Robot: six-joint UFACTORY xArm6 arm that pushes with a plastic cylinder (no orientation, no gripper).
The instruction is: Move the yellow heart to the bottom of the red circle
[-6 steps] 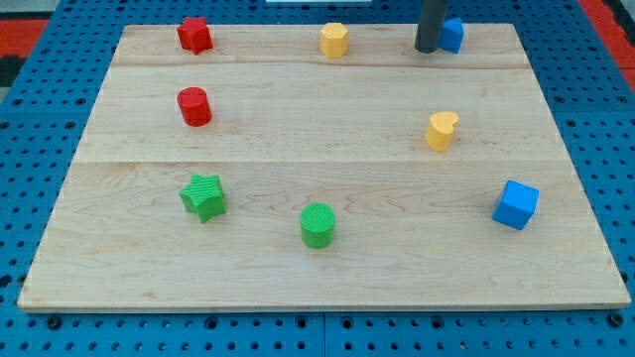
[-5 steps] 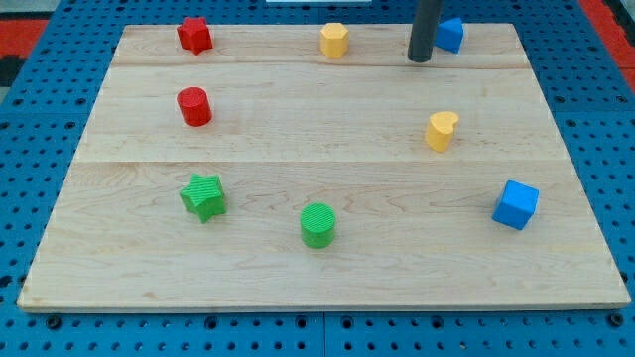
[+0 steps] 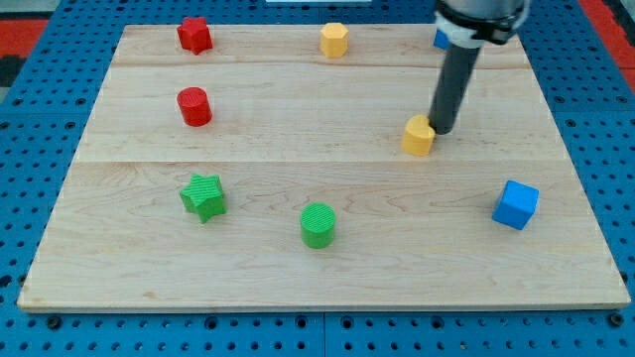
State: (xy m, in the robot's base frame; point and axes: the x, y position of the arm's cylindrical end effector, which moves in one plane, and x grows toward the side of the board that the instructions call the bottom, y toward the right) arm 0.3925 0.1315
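On pale wood, my tip (image 3: 443,131) touching yellow heart (image 3: 419,137)

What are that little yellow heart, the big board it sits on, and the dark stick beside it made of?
The yellow heart looks like matte plastic, possibly 3D-printed; fine ridges show on the green cylinder, a similar block. The board appears to be pale unvarnished wood: visible grain and plank seams. The rod is dark and smooth, perhaps metal or plastic; I can't tell which. My tip sits at the heart's right edge.

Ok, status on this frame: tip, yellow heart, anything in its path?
My tip against the yellow heart's right side. Red circle far off to the view's left. Board between them bare, nothing in the way.
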